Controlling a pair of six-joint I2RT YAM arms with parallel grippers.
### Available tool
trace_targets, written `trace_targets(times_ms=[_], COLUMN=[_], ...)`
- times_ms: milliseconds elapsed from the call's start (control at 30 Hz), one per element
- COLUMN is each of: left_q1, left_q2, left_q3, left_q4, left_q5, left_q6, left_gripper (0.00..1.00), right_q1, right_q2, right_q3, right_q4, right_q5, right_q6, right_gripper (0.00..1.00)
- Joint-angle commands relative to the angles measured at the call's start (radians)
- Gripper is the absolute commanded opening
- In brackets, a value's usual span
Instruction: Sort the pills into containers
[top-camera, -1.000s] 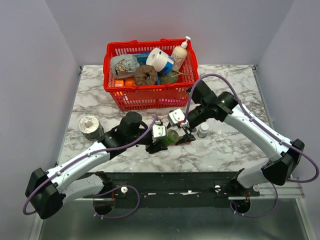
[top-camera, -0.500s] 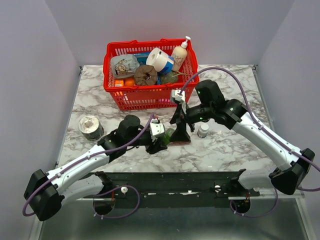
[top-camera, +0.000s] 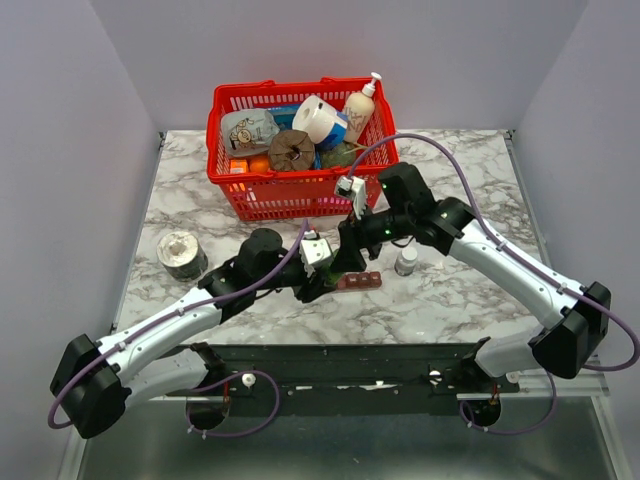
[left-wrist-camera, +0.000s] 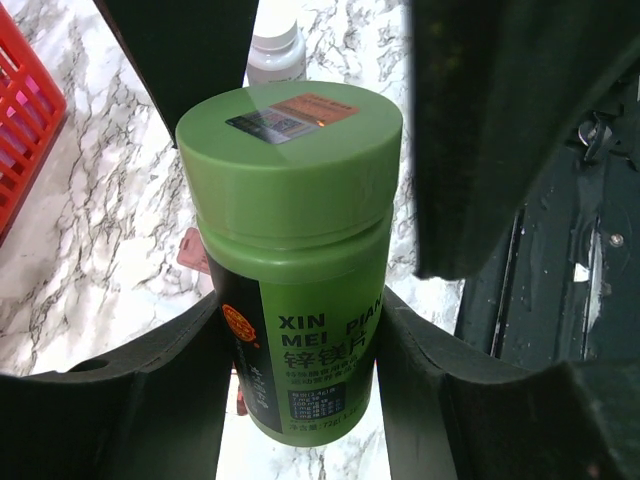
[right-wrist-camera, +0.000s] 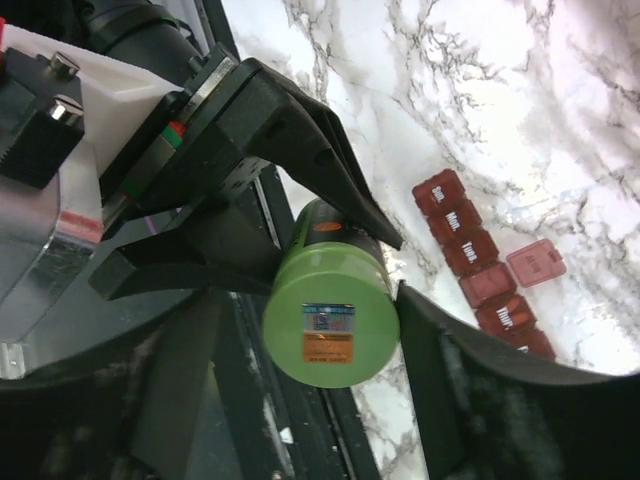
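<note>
The containers are a dark red-brown pill strip (top-camera: 360, 280) lying on the marble just right of both grippers. In the right wrist view the strip (right-wrist-camera: 470, 250) shows day labels and one lid (right-wrist-camera: 536, 263) flipped open. My left gripper (left-wrist-camera: 295, 345) is shut on the body of a green pill bottle (left-wrist-camera: 300, 280) and holds it above the table. My right gripper (right-wrist-camera: 325, 345) is open and straddles the bottle's green cap (right-wrist-camera: 330, 320); one finger (right-wrist-camera: 430, 370) is against the cap and the other stands apart. In the top view the two grippers (top-camera: 330, 270) meet. No loose pills show.
A tiny white bottle with a white cap (top-camera: 406, 261) stands right of the strip and also shows in the left wrist view (left-wrist-camera: 275, 50). A red basket (top-camera: 300, 195) full of goods sits at the back. A grey tin (top-camera: 181, 253) stands at the left.
My right gripper has swung left and down from above the strip and now sits around the green bottle's cap. My left gripper has kept hold of the bottle, shifting only slightly.
</note>
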Motion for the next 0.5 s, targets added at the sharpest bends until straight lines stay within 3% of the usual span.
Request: trace_targets(times_ms=[0,167,300,333,400,467], left_q1=[0.002,0.002,0.002,0.003,0.003,0.003], left_q2=[-0.001,-0.009,-0.01,-0.012,-0.013,-0.016], left_q3=[0.042,0.047,0.051,0.051,0.045,0.036], left_q4=[0.039,0.03,0.004,-0.001,-0.027,-0.053], left_q5=[-0.037,-0.042,-0.039,-0.034,-0.013,0.041], left_q6=[0.006,0.011,0.032,0.043,0.096,0.139], left_gripper=[0.0,0.0,0.0,0.0,0.0,0.0], right_q1=[-0.003,-0.003,-0.003,-0.003,0.0,0.014], right_q2=[0.021,0.049,0.061,0.07,0.081,0.067], right_q3=[0.019,0.051,0.08,0.105,0.132,0.154], right_q4=[-0.005,-0.056,-0.077,-0.102,-0.146,-0.22], right_q5=[-0.006,0.001,-0.045,-0.073,-0.182,-0.269], right_q6=[0.015,-0.017,-0.083,-0.148,-0.256,-0.513], right_gripper=[0.71,0.61,0.35,0.27,0.22,0.18])
